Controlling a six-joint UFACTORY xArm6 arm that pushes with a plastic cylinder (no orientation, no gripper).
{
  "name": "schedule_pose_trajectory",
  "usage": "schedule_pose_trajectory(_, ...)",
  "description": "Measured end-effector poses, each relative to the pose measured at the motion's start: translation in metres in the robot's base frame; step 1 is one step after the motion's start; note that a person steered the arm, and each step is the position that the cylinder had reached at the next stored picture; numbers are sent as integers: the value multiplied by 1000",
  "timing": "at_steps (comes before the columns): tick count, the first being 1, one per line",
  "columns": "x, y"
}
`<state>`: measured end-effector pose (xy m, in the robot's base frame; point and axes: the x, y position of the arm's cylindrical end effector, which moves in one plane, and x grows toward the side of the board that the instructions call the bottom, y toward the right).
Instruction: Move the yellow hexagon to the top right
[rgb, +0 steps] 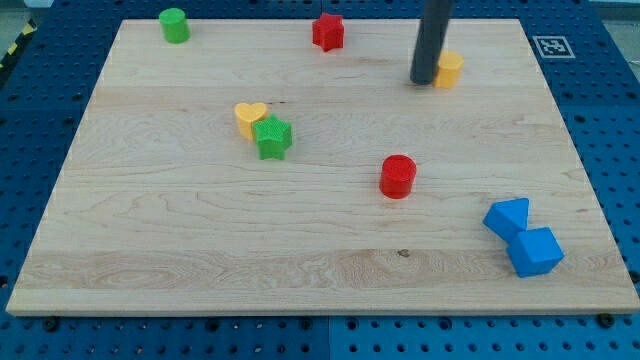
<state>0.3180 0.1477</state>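
The yellow hexagon (449, 69) sits near the view's top right on the wooden board (180, 230). My tip (423, 80) is right against the hexagon's left side, and the dark rod partly hides that edge. No gripper is present, only the rod.
A green cylinder (174, 25) is at the top left. A red star (328, 31) is at the top centre. A yellow heart (249, 117) touches a green star (272, 137) left of centre. A red cylinder (397, 176) is at centre right. Two blue blocks (508, 218) (534, 251) touch at the bottom right.
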Motion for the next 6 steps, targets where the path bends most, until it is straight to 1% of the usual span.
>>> schedule_pose_trajectory(2, 0, 57)
schedule_pose_trajectory(4, 2, 65)
schedule_pose_trajectory(6, 2, 91)
